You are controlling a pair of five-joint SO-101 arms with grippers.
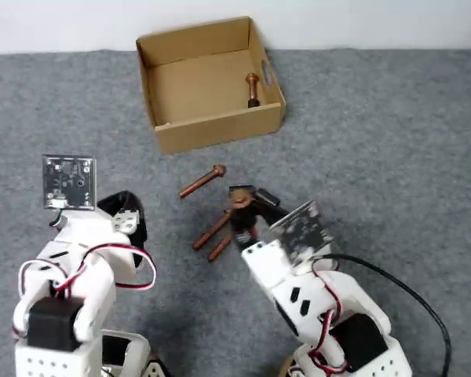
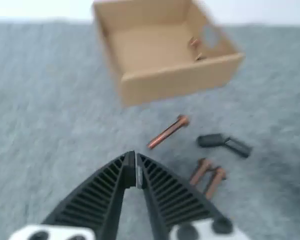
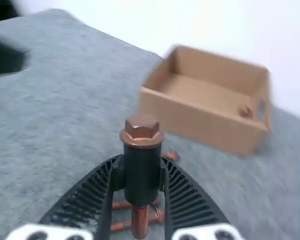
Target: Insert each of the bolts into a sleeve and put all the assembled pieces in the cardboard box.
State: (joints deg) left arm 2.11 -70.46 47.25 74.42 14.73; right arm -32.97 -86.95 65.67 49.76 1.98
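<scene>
The right gripper [image 3: 140,167] clamps a sleeved bolt [image 3: 141,150] upright at frame centre, the left gripper [image 2: 135,165] sits closed and empty lower left, one assembled piece [image 1: 253,88] lies in the cardboard box [image 1: 218,129] up top, and three bare bolts [image 1: 202,181] remain loose, so under halfway, I'd say.

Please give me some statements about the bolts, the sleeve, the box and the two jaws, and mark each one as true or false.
1. The right jaws hold a sleeve with a bolt through it. True.
2. The box is empty. False: one assembled piece lies inside it.
3. The left jaws grip a bolt. False: they are shut on nothing.
4. Three loose bolts lie on the carpet. True.
</scene>
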